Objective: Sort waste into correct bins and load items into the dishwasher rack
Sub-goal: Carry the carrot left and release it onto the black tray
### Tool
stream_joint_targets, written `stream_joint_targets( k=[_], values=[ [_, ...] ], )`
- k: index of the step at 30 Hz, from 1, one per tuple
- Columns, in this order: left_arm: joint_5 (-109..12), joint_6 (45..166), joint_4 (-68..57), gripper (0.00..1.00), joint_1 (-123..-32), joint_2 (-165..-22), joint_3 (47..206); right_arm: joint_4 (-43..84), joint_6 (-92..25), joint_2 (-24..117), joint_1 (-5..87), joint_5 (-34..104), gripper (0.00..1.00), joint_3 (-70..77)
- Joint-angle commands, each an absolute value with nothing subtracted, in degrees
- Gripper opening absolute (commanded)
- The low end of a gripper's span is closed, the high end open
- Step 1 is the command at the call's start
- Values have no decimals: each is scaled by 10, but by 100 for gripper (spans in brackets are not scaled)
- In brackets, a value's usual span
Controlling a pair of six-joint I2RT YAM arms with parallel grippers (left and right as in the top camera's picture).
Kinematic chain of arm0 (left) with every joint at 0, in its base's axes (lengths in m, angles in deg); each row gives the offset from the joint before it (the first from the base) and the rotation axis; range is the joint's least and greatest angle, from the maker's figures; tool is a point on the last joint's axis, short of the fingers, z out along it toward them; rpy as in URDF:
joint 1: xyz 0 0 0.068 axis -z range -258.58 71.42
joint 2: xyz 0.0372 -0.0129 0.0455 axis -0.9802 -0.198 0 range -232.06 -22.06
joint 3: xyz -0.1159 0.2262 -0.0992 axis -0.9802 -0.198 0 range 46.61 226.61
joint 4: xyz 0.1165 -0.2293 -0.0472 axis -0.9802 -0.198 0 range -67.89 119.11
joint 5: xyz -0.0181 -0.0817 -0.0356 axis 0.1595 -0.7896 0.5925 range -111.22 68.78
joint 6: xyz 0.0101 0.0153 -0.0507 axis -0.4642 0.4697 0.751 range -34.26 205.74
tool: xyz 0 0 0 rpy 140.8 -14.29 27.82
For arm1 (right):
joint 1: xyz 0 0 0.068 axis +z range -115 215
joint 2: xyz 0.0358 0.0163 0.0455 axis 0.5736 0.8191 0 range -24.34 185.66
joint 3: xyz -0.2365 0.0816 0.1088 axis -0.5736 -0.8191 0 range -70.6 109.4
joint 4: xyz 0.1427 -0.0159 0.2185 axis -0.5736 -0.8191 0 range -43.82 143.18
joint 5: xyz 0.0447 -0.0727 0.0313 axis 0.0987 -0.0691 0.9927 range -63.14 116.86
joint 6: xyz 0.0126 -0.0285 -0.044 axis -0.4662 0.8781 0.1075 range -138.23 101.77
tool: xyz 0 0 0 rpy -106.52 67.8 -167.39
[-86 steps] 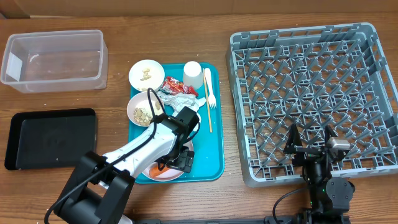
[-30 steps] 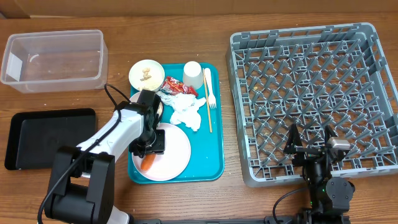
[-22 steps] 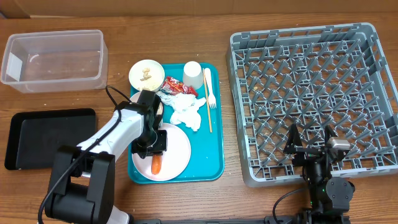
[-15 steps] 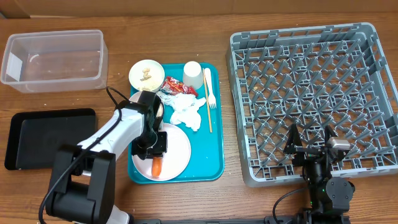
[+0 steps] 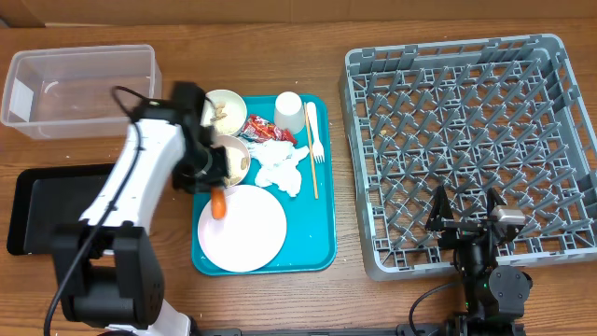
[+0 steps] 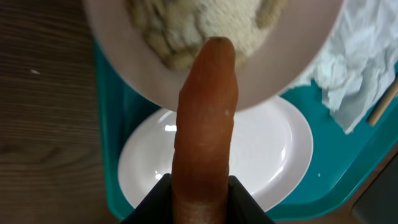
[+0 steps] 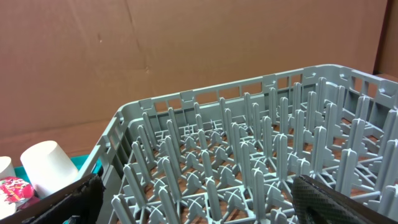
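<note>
Overhead, the wooden bench (image 5: 280, 19) carries the grey dishwasher rack (image 5: 471, 140) at right, with the right hand (image 5: 465, 209) at its near edge, fingers spread wide. A brown cardboard wall (image 7: 186, 50) stands behind. Next comes the teal tray (image 5: 317, 247), then the clear tub (image 5: 79, 89) and black tray (image 5: 75, 210) at left. On the teal tray sit the white plate (image 5: 247, 233) and a bowl (image 5: 235, 161) of nuts. The left hand (image 5: 215, 189) clamps the carrot (image 5: 218, 205), held above the tray between bowl and plate.

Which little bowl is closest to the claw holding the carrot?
The bowl heaped with nuts and grains, right beside the left claw and carrot. The nearly empty bowl sits farther back.
</note>
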State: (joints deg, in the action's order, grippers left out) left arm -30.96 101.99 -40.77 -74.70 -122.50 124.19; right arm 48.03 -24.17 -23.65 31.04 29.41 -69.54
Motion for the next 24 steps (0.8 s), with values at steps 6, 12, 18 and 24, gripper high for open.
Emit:
stream_joint_targets(
  k=[6,12,18,24],
  values=[
    [-314,1099,-391,4,-952,-1224,1267,485,-238,-241,315,291,100,-701],
    [-345,1116,-379,4,-1049,-1224,1266,485,-238,-241,315,291,100,-701],
    [-195,1359,-364,4,-1140,-1225,1264,485,-238,-241,315,291,100,-701],
    [-139,1421,-311,4,-1180,-1225,1236,485,-238,-241,315,291,100,-701]
  ],
)
